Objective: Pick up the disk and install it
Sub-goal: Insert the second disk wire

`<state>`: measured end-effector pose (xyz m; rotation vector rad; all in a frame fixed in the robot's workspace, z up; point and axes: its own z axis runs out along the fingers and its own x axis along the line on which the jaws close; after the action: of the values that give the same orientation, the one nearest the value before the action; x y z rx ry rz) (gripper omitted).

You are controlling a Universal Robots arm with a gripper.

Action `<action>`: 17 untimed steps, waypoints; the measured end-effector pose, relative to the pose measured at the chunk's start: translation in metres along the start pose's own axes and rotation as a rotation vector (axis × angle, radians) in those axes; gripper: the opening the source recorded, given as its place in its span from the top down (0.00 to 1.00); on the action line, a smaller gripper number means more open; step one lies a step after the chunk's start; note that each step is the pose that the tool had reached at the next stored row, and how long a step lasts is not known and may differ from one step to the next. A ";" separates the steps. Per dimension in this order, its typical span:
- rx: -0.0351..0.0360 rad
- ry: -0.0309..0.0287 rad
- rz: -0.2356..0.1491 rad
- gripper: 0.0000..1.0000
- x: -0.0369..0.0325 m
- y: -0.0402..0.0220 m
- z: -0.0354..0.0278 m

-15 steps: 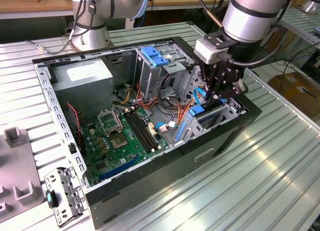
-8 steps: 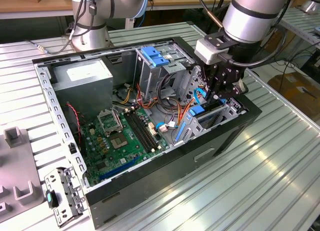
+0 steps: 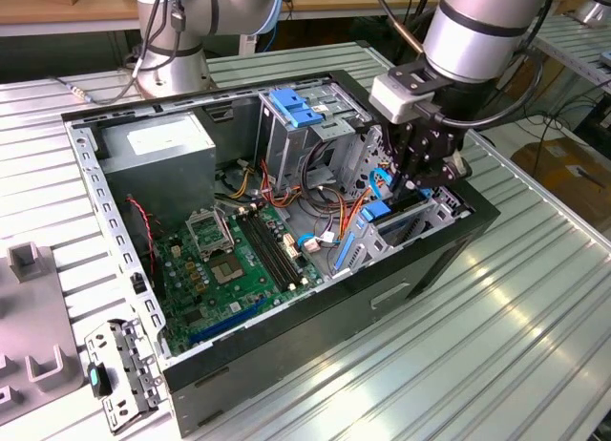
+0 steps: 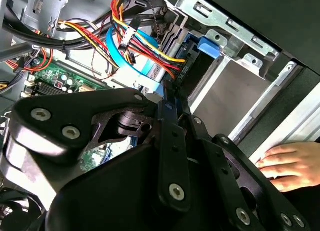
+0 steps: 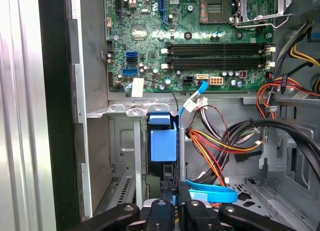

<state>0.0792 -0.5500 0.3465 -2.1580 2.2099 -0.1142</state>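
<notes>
The open black metal computer case (image 3: 286, 298) lies on the ribbed table. Over its front drive cage, the silver arm (image 3: 477, 31) points straight down. Its black gripper (image 3: 425, 174) is shut at the blue plastic carrier (image 5: 163, 143), upright and partly down in the cage slot. Red-yellow-orange cables (image 5: 220, 146) crowd beside the slot. A person's hand (image 4: 290, 166) rests outside the case.
</notes>
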 end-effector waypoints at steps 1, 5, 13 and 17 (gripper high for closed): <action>0.0000 -0.0004 0.000 0.84 -0.0001 0.0000 0.0006; -0.0012 -0.0030 0.000 0.84 -0.0001 0.0001 0.0031; -0.0019 -0.0056 0.001 0.84 0.0002 0.0003 0.0066; -0.0017 -0.0063 0.001 0.76 0.0003 -0.0004 -0.0003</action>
<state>0.0796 -0.5503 0.3468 -2.1556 2.2080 -0.1053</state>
